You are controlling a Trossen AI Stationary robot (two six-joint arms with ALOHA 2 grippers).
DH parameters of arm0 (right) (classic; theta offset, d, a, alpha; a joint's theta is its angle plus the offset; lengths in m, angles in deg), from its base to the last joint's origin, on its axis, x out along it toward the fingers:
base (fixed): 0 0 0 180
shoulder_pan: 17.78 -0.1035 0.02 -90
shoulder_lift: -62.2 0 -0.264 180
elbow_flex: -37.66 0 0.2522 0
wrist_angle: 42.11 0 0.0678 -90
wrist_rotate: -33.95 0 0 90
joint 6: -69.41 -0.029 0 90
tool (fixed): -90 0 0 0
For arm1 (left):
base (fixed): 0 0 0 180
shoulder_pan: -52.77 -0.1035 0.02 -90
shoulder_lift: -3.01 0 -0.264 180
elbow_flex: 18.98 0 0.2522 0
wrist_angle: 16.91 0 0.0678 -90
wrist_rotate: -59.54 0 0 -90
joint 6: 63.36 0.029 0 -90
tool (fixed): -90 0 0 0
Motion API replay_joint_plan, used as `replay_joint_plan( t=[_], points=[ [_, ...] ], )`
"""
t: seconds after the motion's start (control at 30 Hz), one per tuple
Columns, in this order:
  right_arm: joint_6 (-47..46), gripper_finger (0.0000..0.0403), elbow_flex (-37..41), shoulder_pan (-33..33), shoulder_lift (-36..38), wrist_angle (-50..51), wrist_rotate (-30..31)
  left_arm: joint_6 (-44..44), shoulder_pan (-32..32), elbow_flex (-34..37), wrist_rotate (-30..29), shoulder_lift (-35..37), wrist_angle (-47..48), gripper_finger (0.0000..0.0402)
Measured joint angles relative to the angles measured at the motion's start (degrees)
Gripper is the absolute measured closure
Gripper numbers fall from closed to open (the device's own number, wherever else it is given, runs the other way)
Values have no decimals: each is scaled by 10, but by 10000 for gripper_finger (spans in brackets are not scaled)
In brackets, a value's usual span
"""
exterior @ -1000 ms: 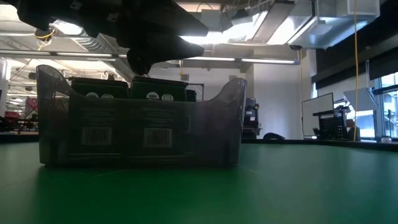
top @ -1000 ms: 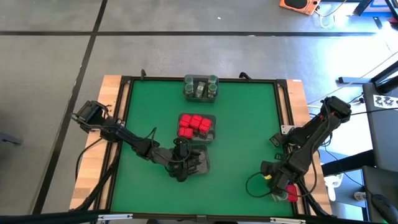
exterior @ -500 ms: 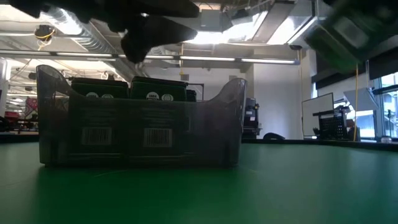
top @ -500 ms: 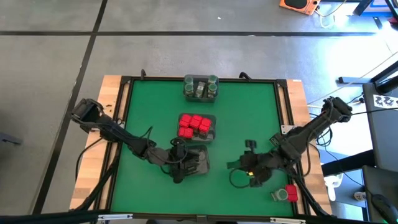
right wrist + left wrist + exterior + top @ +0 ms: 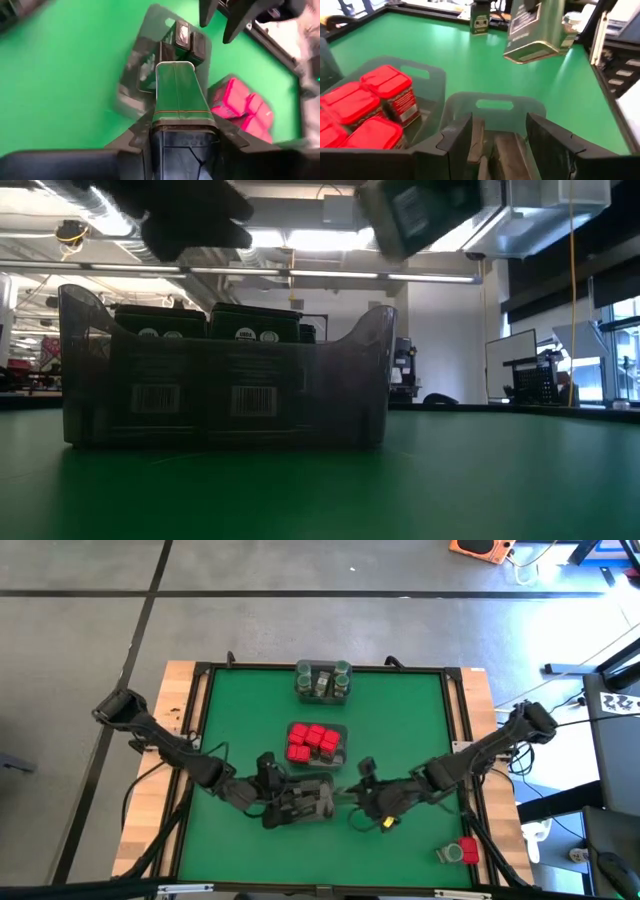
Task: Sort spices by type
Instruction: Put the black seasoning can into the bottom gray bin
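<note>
My right gripper (image 5: 182, 131) is shut on a dark green spice tin (image 5: 177, 90), held in the air just right of the clear tray (image 5: 305, 802) that holds dark blocks (image 5: 182, 42). My left gripper (image 5: 500, 140) stands open over that tray's left end, nothing between its fingers. Red spice boxes (image 5: 313, 741) fill a second tray behind it. Green-lidded jars (image 5: 322, 680) stand in a tray at the far edge. The low view shows the held tin (image 5: 420, 210) high above the tray (image 5: 225, 375). My right gripper pinches the tin's rear end (image 5: 160, 120) between its two fingers, one on each side wall. The fingers come slanting down from the table's right, lying along the tin. The tin juts out ahead of them, tilted, lifted clear of the table.
A red box with a green-lidded jar (image 5: 458, 852) lies near the table's near right corner. Open green mat (image 5: 240, 720) spreads to the left and right of the trays. A raised dark frame (image 5: 455, 720) edges the table.
My right gripper has risen and swung from the near right corner toward the tray of dark blocks, rolling its wrist and carrying the dark tin along. My left gripper has drawn back a little toward the table's left, still over the tray.
</note>
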Motion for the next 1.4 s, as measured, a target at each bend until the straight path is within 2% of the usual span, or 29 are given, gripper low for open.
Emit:
replay_joint_plan(
  t=[0.1, 0.33, 0.57, 0.8, 1.1, 1.33, 1.4],
  points=[
    [89, 273, -30, 6, -41, 1, 13, -7, 15, 2, -25, 2, 13, 219],
    [287, 274, -82, 11, -121, 20, 62, -19, 33, 2, -38, 2, 24, 219],
    [402, 273, -82, 26, -170, 29, 66, -37, 32, 2, -45, 1, 25, 219],
    [425, 273, -84, 30, -195, 47, 71, -42, 32, 2, -45, 0, 25, 219],
    [414, 272, -88, 22, -189, 68, 76, -41, 32, 2, -46, 0, 23, 219],
    [360, 272, -127, 22, -188, 140, -31, -40, 32, 2, -51, 0, 22, 219],
    [360, 272, -127, 27, -188, 140, -40, -40, 32, 2, -58, 0, 22, 219]
  ],
)
